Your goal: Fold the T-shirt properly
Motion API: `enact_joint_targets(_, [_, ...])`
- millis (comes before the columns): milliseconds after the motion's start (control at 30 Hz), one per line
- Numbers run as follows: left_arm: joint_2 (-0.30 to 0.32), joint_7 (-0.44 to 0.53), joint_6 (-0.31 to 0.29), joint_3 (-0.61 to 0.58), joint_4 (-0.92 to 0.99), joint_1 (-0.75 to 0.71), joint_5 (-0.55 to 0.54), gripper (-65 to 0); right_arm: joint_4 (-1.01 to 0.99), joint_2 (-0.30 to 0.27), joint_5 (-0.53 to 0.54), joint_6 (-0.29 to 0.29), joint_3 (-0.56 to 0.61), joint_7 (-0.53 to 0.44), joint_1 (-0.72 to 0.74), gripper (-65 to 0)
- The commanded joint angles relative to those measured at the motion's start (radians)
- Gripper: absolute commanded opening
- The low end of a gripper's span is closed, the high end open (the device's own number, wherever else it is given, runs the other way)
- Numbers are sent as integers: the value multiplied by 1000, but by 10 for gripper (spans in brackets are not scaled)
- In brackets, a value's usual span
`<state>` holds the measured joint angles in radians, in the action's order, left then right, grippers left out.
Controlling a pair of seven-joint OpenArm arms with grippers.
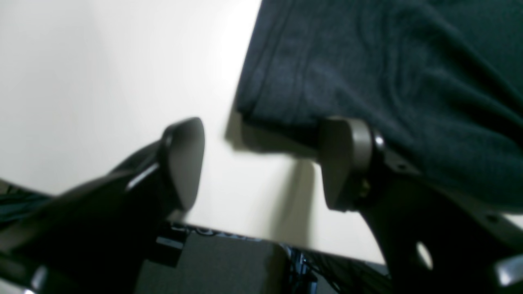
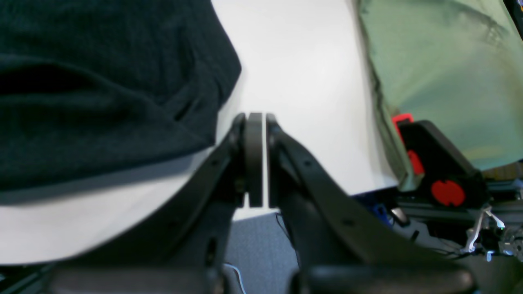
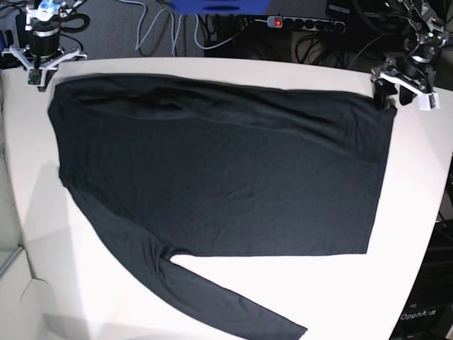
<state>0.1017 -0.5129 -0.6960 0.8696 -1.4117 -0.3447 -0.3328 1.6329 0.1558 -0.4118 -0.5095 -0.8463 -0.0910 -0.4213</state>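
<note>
On the base view's left, black right gripper (image 2: 256, 157) pressed together on nothing beside one large plain black long-sleeved T-shirt (image 3: 219, 191) spread flat on one white table (image 3: 417, 212), then black left gripper (image 1: 261, 163) spread wide, one finger (image 1: 347, 159) above its corner.

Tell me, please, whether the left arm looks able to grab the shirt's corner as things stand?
Probably yes: the left claw is open right at the shirt corner, one finger already above the hem, nothing between.
</note>
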Motion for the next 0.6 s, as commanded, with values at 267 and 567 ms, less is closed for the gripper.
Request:
enact_joint_targets(267, [-7, -6, -2, -34, 10, 8, 2, -223, 16, -6, 11, -1, -26, -22, -6, -649])
enact_joint_targets(567, [-7, -6, -2, -34, 50, 34, 2, -224, 16, -6, 8, -1, -28, -19, -6, -649])
